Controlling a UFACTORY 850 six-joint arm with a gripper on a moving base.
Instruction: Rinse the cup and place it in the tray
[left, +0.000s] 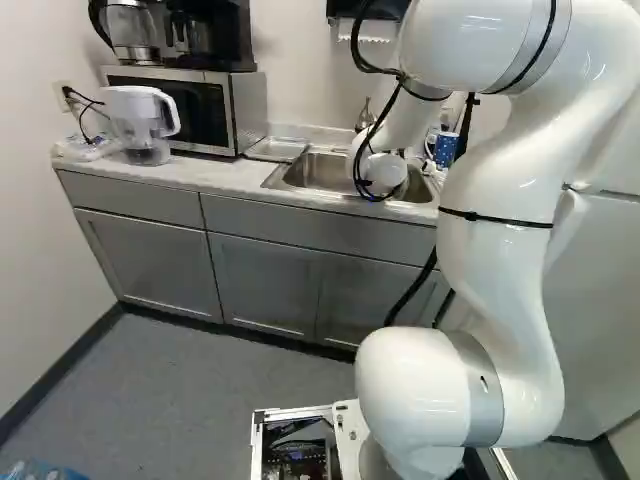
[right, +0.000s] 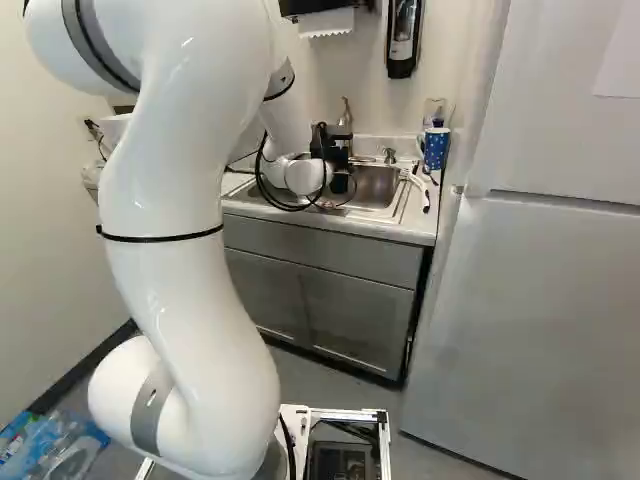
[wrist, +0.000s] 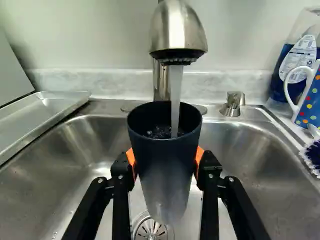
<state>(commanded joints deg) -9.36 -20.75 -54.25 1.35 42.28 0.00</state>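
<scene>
- The gripper (wrist: 166, 161) is clamped on the cup, orange pads pressing it from two sides.
- The cup (wrist: 165, 150) is between the fingers, over the sink, long axis roughly upright and mouth up.
- Water (wrist: 175, 97) falls from the faucet (wrist: 177, 32) into the cup; dark, bubbly water is inside. The rinse seems under way.
- The one arm (left: 500, 270) fills the right of the left base view.
- Under the cup is the sink (wrist: 240, 155), with its drain (wrist: 150, 229) below.
- The tray (left: 275, 149) is shallow, at the top centre of the left base view, just left of the sink and right of the microwave (left: 230, 115). From the gripper it lies sideways, opposite the mug. The coming move likely turns on that: tip the water out first, then carry the cup across.
- On the mug's side are the spotted mug (wrist: 311, 105) and a bottle (wrist: 300, 52) with blue liquid.
</scene>
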